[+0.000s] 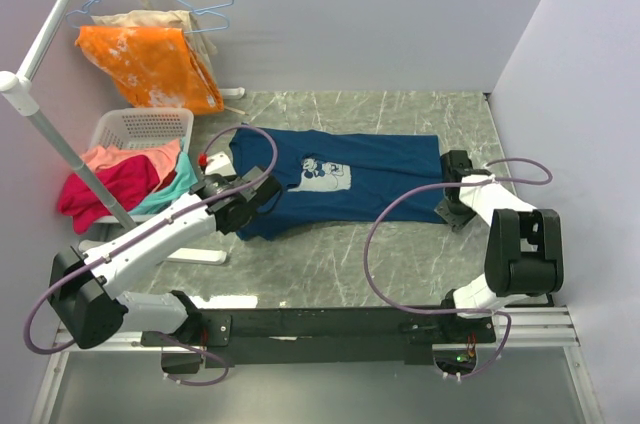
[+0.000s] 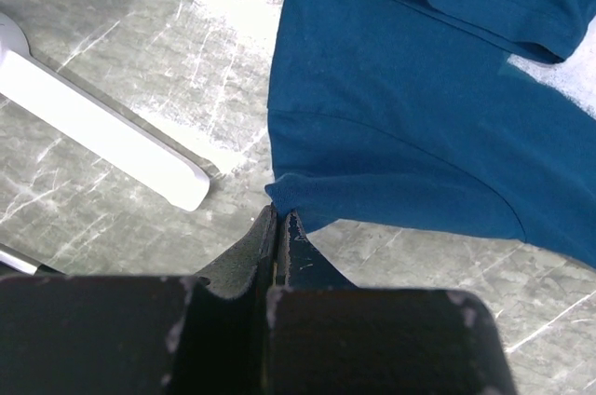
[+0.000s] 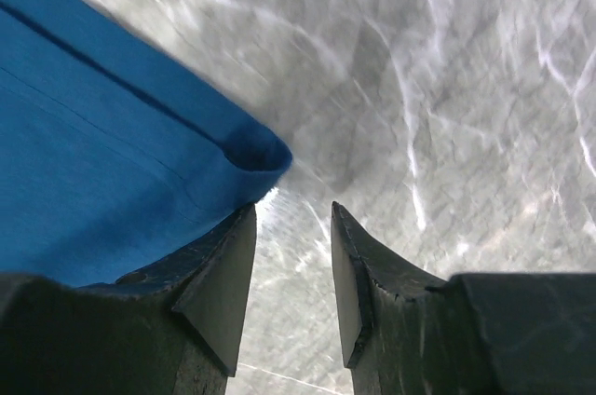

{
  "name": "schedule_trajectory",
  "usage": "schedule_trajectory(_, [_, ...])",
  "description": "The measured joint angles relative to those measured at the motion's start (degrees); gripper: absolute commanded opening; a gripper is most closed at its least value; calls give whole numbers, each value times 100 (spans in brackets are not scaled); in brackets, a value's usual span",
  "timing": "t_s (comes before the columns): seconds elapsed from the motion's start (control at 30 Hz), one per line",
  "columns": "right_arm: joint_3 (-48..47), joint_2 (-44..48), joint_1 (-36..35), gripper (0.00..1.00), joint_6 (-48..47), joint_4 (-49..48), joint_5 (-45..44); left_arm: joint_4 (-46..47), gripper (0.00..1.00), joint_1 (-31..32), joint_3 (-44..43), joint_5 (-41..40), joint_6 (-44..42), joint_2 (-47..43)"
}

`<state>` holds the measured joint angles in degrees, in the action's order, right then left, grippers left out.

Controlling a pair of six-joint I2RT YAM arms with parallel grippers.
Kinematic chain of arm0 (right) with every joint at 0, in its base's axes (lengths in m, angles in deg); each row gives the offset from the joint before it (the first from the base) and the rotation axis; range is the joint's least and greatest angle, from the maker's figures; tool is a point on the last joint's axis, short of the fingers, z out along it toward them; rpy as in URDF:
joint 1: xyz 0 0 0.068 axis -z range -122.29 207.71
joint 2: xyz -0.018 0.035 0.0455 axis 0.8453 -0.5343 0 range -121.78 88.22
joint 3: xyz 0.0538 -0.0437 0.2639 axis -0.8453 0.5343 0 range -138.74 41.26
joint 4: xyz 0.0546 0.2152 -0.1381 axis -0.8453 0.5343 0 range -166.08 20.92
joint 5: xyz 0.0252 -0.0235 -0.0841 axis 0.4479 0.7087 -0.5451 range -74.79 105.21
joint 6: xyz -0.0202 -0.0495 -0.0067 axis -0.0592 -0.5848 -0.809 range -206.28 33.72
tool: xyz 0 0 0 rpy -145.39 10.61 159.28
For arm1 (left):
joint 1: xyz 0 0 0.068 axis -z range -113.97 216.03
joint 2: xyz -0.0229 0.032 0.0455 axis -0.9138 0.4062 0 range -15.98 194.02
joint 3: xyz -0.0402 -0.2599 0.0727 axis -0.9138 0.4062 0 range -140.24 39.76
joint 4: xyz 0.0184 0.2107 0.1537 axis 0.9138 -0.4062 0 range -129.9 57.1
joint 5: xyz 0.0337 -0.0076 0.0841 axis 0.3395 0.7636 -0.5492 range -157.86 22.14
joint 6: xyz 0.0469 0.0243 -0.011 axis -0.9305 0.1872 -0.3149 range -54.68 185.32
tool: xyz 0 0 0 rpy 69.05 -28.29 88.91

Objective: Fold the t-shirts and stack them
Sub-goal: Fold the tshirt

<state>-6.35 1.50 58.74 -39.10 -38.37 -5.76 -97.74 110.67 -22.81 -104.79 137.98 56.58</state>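
A navy blue t-shirt with a pale cartoon print lies spread flat across the marble table. My left gripper is at its near left corner. In the left wrist view the left gripper is shut, and the corner of the t-shirt is pinched at the fingertips. My right gripper is at the shirt's right edge. Seen from the right wrist, this gripper is open with only bare table between the fingers. The t-shirt's rolled hem corner rests against the left finger.
A white laundry basket at the left holds pink and teal clothes. An orange garment hangs on a rack behind it, and the rack's white foot lies beside the left gripper. Walls close in the back and right.
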Motion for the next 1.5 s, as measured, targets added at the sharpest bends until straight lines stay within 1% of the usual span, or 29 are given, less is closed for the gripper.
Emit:
schedule_trajectory(0.3, [-160, 57, 24, 45, -55, -52, -22, 39, 1, -170, 50, 22, -129, 0])
schedule_trajectory(0.57, [-269, -404, 24, 39, -55, -122, 35, 50, 1, -302, 52, 24, -223, 0])
schedule_trajectory(0.67, [-278, -431, 24, 37, -59, -155, 61, 50, 1, -343, 50, 24, -260, -15])
schedule_trajectory(0.77, [-271, -435, 24, 30, -55, -179, 79, 48, 1, -374, 50, 28, -262, -59])
schedule_trajectory(0.8, [-260, -435, 24, 23, -52, -208, 90, 48, 1, -380, 50, 33, -262, -74])
schedule_trajectory(0.87, [-249, -435, 24, 15, -52, -254, 114, 50, 1, -387, 50, 55, -273, -96])
schedule_trajectory(0.9, [-236, -435, 24, 9, -50, -284, 122, 50, 1, -389, 50, 63, -284, -105])
schedule_trajectory(1.0, [-186, -415, 24, 0, -35, -374, 133, 50, 1, -396, 50, 76, -304, -116])
schedule_trajectory(1.3, [4, -197, 24, 0, -11, -428, 107, 48, 1, -398, 50, 111, -352, -116])
schedule_trajectory(1.5, [273, 389, 24, 0, 31, 118, 48, -11, 1, -398, -15, 109, -341, -116])
